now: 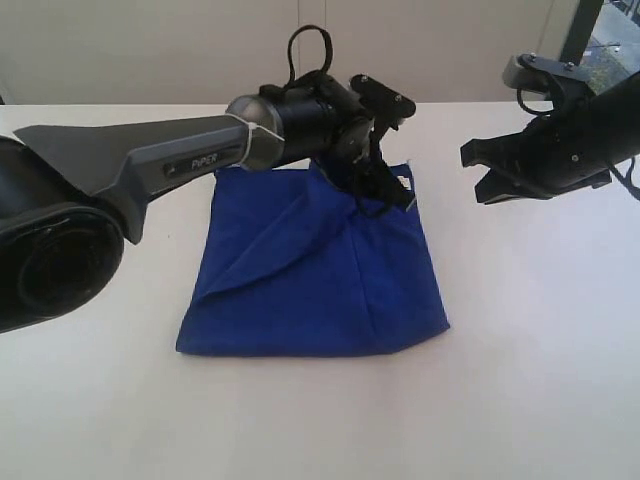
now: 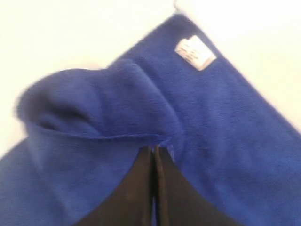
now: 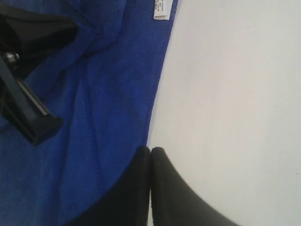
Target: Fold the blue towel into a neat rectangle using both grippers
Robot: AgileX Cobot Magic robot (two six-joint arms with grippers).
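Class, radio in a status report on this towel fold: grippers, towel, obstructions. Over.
Left gripper shut on a folded hem of the blue towel. Right gripper shut, empty, hovering beside it. Towel partly folded, rumpled. Nothing in the way.

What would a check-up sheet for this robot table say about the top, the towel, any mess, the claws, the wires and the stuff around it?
Surface: white table, smooth, with the towel lying on it.
Job's things: blue towel is partly folded and uneven, not a neat rectangle; white tag at one corner.
Clutter: nothing seen.
Grippers: left claw is shut on a raised fold of the towel; right claw is shut, holds nothing and is raised beside the towel.
Cables: black cable loops above the left arm's wrist.
Surroundings: pale wall behind the table; a bit of window at one far corner.
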